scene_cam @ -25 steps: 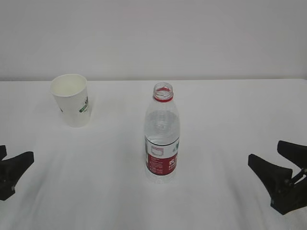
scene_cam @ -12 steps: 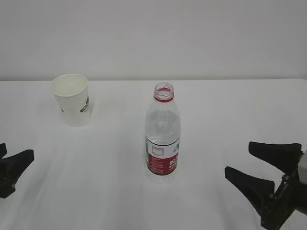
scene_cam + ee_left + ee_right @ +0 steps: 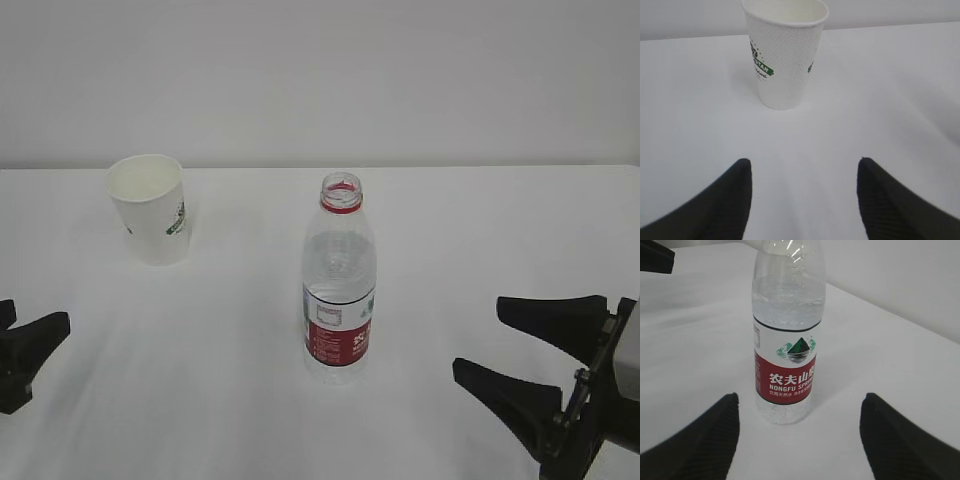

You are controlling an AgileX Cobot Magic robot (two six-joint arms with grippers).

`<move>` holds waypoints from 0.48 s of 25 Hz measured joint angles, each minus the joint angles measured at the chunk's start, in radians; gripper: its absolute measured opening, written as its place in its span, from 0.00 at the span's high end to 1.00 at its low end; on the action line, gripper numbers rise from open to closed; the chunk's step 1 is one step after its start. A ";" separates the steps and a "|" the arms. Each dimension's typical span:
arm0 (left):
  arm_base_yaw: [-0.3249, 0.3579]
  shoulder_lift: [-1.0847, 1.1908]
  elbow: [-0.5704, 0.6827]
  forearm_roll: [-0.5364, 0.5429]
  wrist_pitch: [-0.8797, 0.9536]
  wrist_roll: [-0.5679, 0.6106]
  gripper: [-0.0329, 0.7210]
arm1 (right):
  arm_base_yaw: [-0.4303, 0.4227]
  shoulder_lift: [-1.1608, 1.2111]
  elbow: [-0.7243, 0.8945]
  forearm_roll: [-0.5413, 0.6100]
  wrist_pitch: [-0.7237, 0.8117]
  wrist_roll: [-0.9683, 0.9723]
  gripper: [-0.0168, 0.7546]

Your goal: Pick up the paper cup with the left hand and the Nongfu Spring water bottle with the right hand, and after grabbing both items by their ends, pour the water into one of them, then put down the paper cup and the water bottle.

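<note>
Both grippers open and empty, each facing its upright target on the white table.

Your left hand (image 3: 20, 350), jaws apart and holding nothing, sits at the table's left edge; the paper cup (image 3: 148, 207) stands upright ahead of it near the far left corner, well apart. Your right hand (image 3: 530, 355), spread wide and empty near the front right corner, faces the capless Nongfu Spring water bottle (image 3: 338, 280), upright at mid-table and nearer to it. Both arms are cut off, and the bottle's water level is hard to read.
</note>
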 joint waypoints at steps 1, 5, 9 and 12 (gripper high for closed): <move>0.000 0.000 0.000 0.000 0.000 0.000 0.32 | 0.000 0.000 -0.004 -0.004 0.000 0.000 0.24; 0.000 0.000 0.000 0.005 0.000 0.000 0.32 | 0.000 0.002 -0.011 0.000 -0.002 0.007 0.24; 0.000 0.000 -0.006 0.065 0.000 0.027 0.24 | 0.000 0.022 -0.011 0.032 -0.004 0.038 0.22; 0.000 0.000 -0.017 0.115 0.000 0.031 0.11 | 0.000 0.038 -0.011 0.036 -0.004 0.048 0.17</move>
